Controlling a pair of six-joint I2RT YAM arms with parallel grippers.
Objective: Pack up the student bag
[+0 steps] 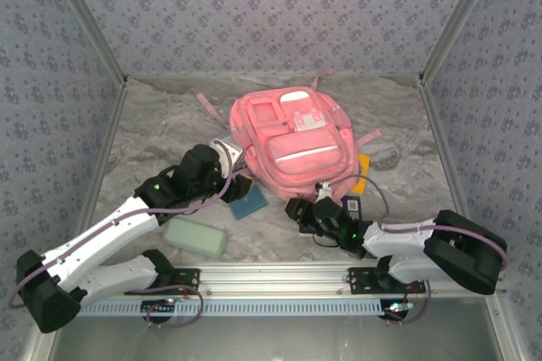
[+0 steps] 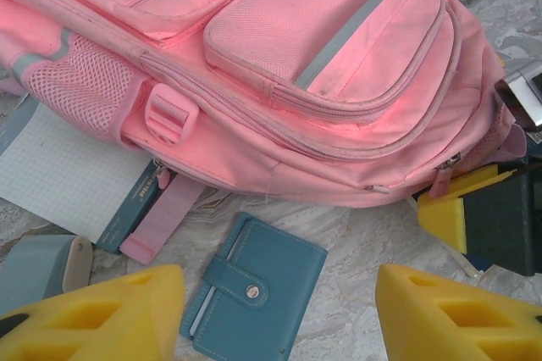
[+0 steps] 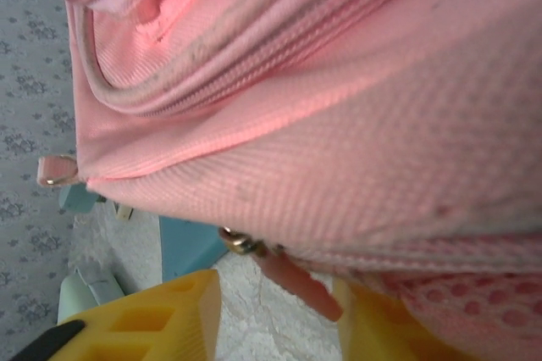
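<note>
Lying flat at the centre of the top view, the student bag (image 1: 288,136) looks soft, floppy and light, so its fabric would likely bunch; the zip pull (image 3: 292,280) seems the best hold. The right gripper (image 3: 275,297) straddles that pull, jaws apart; the left gripper (image 2: 278,280) gapes empty.

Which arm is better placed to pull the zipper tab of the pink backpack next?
Right, probably. The right end effector has the small pink zipper tab of the soft pink fabric backpack between its yellow fingers. The left end effector hovers over a teal snap-closure wallet.
</note>
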